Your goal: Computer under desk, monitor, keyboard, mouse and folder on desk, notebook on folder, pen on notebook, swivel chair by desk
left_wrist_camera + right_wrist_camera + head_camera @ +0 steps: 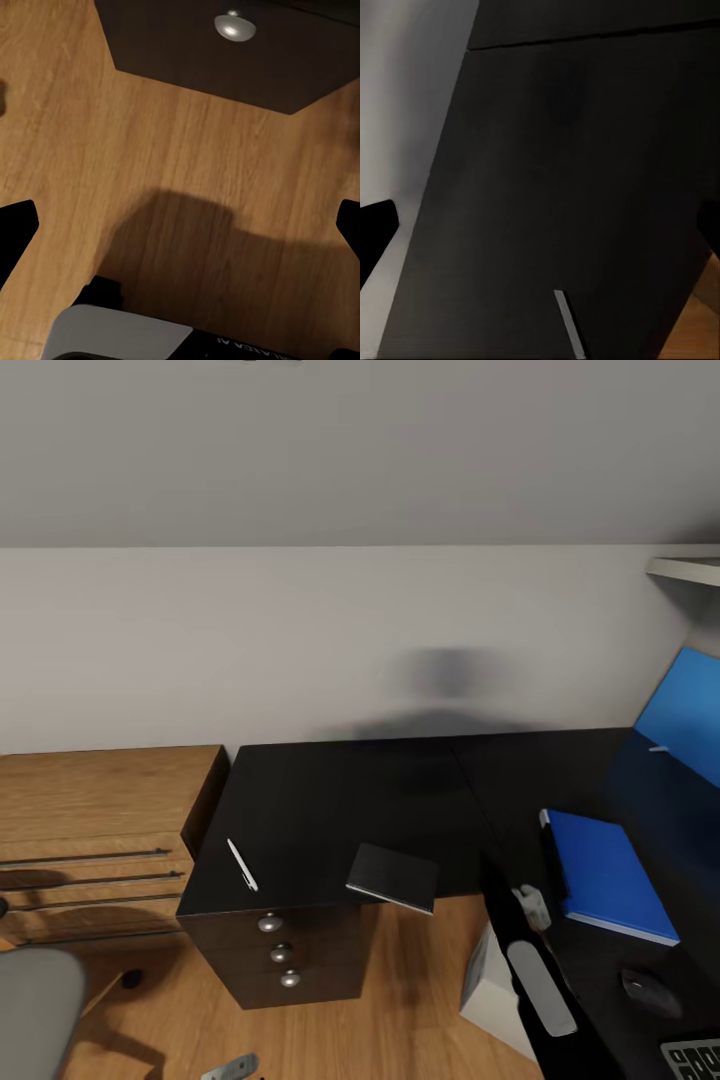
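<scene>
The black L-shaped desk [340, 800] stands in the corner against the pale wall, with three silver-knobbed drawers [280, 952] under its left end. Near the front-left edge of the desk lies a thin white pen [242, 863], and to its right the grey notebook [392, 877] rests at the front edge, one corner hanging a little over it. On the right wing of the desk the blue folder [608, 875] lies flat; the black mouse [648, 989] is just in front of it, and a corner of the keyboard [694, 1060] shows at the lower right. The white-grey computer [490, 985] stands on the wooden floor under this wing. The right arm [530, 960] reaches over the desk. The right gripper [540, 232] has its fingers spread wide above the desktop, with the pen below. The left gripper [180, 232] is also spread wide, over the floor near one drawer knob [235, 27]. A grey chair seat [35, 1010] shows at the lower left.
</scene>
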Motion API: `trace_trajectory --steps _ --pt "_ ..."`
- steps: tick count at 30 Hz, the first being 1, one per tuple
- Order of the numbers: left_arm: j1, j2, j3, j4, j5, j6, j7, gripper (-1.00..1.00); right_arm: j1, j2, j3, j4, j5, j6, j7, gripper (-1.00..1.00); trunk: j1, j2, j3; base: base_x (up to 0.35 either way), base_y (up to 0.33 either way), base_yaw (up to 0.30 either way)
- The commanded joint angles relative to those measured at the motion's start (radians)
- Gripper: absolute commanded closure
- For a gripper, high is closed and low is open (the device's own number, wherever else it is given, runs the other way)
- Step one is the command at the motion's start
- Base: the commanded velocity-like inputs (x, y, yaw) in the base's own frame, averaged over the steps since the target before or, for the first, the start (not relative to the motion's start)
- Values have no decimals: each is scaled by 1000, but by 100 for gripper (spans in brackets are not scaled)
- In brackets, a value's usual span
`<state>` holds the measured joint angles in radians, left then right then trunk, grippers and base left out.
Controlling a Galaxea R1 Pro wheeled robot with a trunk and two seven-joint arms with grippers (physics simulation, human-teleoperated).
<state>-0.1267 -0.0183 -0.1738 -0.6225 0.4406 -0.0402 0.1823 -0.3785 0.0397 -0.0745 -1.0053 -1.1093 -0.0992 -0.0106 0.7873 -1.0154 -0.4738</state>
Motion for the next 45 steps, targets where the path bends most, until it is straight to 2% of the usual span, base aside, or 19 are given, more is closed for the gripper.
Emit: trace_trajectory --steps 1,5,23,28,30,35,40,45 --pt "-1 1 -7 0 10 -4 8 -100 0 3 0 -1 -10 -4 -1 -100 0 -1 0 0 0 97" --pt "-1 1 -7 0 10 -4 8 -100 0 13 -1 0 -10 -11 1 -100 0 -1 3 0 0 154" --pt "-1 1 -7 0 10 -4 8 -100 0 24 3 -1 -7 -13 0 -100 0 -1 6 0 0 256" --pt "-1 1 -7 0 10 -4 8 -100 1 22 28 -6 -5 -11 3 -100 0 -1 5 0 0 79" --pt "-1 -10 -8 -8 10 -6 15 -100 5 21 16 -12 -7 -13 15 -100 0 -1 5 0 0 0" --pt "-1 -12 -8 -8 9 -6 15 -100 5 25 -5 -13 -6 -14 12 -100 0 -1 5 0 0 0" --pt "-1 -5 -13 -7 9 -7 13 -100 5 4 -2 -12 -6 -13 5 -100 0 -1 5 -5 0 0" --pt "-1 -3 -13 -6 10 -7 13 -100 5 0 -2 -12 -6 -13 5 -100 0 -1 5 -170 0 0"
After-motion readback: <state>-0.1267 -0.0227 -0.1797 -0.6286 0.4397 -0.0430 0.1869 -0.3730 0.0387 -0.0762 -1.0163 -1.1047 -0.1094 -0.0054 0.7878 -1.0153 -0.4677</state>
